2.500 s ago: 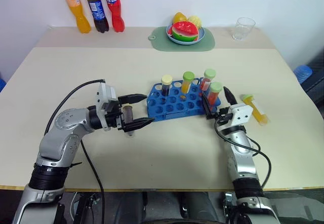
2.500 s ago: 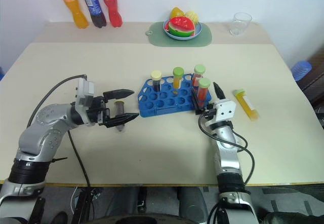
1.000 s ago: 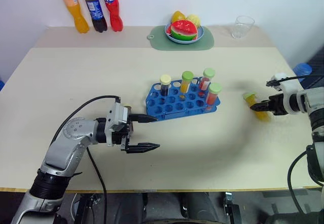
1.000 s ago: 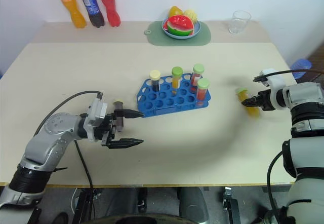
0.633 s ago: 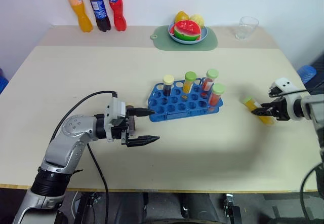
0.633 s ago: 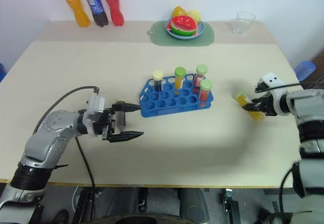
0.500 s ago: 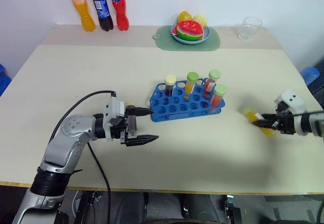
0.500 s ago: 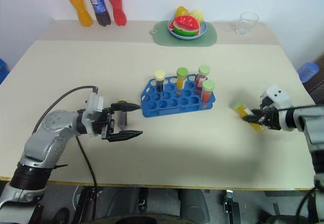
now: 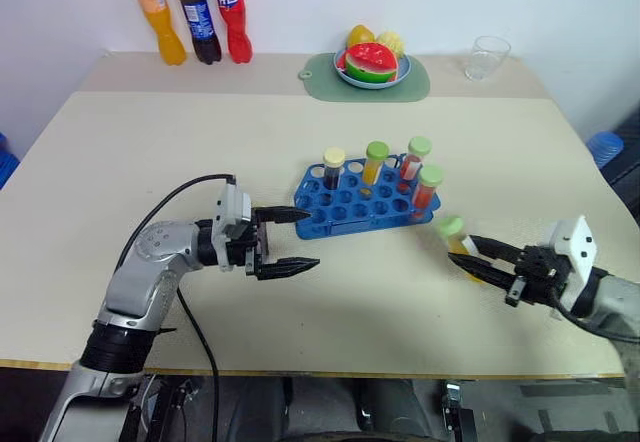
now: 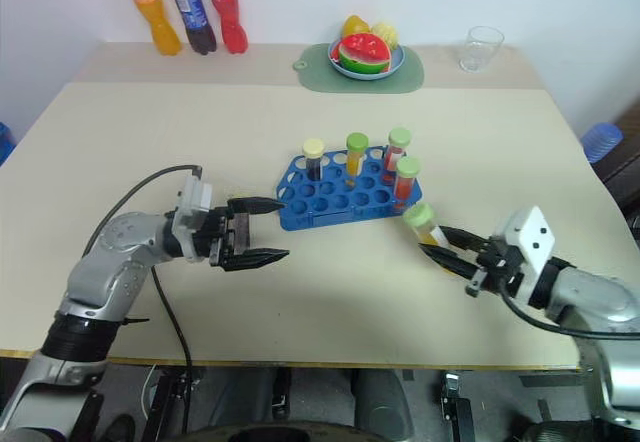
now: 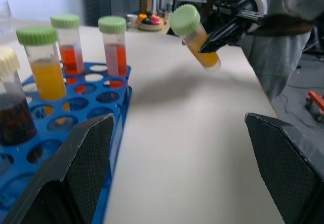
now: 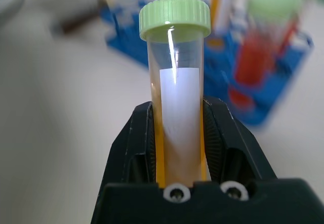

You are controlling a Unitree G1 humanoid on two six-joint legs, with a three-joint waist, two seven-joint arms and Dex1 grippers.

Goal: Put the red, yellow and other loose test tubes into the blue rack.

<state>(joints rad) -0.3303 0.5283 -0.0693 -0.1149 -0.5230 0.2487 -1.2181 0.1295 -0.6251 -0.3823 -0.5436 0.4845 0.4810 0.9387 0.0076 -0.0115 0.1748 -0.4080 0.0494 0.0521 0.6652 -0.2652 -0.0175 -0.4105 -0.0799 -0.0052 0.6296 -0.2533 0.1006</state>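
The right gripper [image 10: 452, 252] fingers squeeze the yellow tube [image 10: 424, 225] at four o'clock from the blue rack [image 10: 345, 199], so stand it straight first (left gripper [image 10: 258, 230] fingers gape empty).

Beige table [image 9: 300, 322], blue rack [image 9: 340, 212], bottles [image 9: 192, 24], mat [image 9: 410, 80], glass [image 9: 486, 56]

My arms [image 9: 150, 262] were silver-grey metal with black joints. A black cable looped over my left one. White blocks sat behind my black-fingered grippers [image 9: 290, 239].
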